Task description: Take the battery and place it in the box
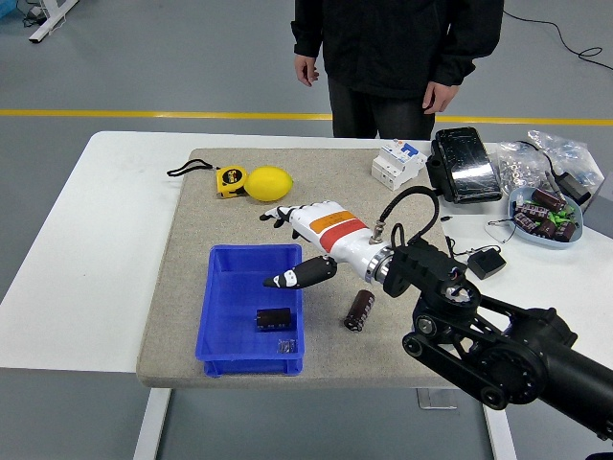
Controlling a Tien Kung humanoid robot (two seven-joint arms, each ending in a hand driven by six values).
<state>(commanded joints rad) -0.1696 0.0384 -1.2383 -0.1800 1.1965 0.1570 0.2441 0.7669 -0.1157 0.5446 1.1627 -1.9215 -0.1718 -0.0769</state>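
A dark cylindrical battery (273, 317) lies on the floor of the blue box (222, 316), near its right wall. A second dark battery (360, 310) rests on the grey mat just right of the box. My right hand (292, 244), white with black fingertips, hovers above the box's upper right corner. Its fingers are spread and hold nothing. My left arm is out of view.
A yellow lemon (269, 183) and a yellow tape measure (231, 179) sit at the mat's far left. A white breaker (398, 163), a black case (464, 166) and a bowl of batteries (545, 215) stand at the right. A person (397, 57) stands behind the table.
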